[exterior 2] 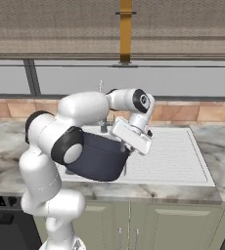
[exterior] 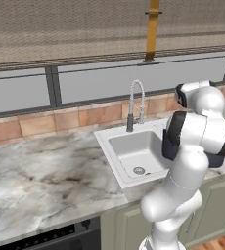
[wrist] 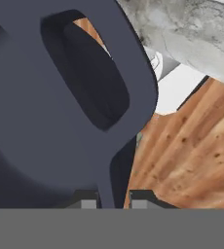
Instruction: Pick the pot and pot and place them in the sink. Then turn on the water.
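While the white arm (exterior 2: 60,141) bends across the front of the counter, the marble countertop (exterior: 41,171) spreads wide to the gripper's left in the left base view, and the white sink (exterior: 129,134) sits set into it, just behind and beside the gripper. In the right base view the sink's ribbed drainboard (exterior 2: 168,151) lies to the far side of the gripper, past the hand. The basin, seen in the left base view, holds a round metal drain (exterior: 139,170) and nothing else that can be made out. The chrome spring faucet (exterior: 136,105) arches up behind the basin, beyond the gripper.

The navy pot (exterior 2: 97,158) hangs at the gripper (exterior 2: 125,144), lifted off the counter at the sink's front edge and tilted, its body below and to the arm side of the hand. In the left base view a part of its dark body shows beside the arm's forearm. In the hand view the pot's loop handle (wrist: 92,73) fills most of the picture, and a thin edge of the pot runs down between the two dark finger tips (wrist: 87,198), so the gripper is clenched on the navy pot at its rim or handle. Past the pot in that view lie the wooden floor (wrist: 192,155) and a strip of the counter's marble edge.
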Motion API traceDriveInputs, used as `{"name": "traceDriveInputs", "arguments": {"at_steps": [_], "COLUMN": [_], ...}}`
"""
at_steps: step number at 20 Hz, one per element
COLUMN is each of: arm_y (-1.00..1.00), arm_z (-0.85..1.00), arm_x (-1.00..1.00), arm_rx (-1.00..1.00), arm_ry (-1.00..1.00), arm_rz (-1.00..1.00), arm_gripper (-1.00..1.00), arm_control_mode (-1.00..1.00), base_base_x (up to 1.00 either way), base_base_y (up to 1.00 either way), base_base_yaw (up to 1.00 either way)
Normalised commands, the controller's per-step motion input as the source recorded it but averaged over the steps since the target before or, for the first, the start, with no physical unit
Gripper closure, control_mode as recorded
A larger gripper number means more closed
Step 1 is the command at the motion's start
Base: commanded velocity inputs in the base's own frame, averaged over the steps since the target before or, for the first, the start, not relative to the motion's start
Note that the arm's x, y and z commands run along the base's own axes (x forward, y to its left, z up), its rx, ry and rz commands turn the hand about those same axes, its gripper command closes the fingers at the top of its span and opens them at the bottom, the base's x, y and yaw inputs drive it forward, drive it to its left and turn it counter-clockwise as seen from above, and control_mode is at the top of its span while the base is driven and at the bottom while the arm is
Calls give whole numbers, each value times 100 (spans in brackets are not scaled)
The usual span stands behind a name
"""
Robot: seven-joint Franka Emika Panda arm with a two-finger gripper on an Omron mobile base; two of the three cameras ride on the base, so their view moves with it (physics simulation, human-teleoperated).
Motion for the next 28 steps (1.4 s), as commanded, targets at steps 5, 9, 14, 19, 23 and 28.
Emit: {"name": "traceDriveInputs", "arguments": {"at_steps": [5,9,14,19,23,28], "arm_y": [0,0,10,5,0,0], "arm_z": [-9,-4,-2,0,0,0], "arm_x": [-45,-14,9,38,34,10], "arm_rx": [0,0,-2,-2,0,0], "arm_ry": [0,0,0,-4,-8,-3], "arm_rz": [14,9,0,-7,-24,-27], "arm_gripper": [100,100,100,100,100,100], "arm_control_mode": [-100,-100,-100,-100,-100,-100], "base_base_x": [0,0,0,0,0,0], "base_base_y": [0,0,0,0,0,0], "base_base_yaw": [0,0,0,0,0,0]}}
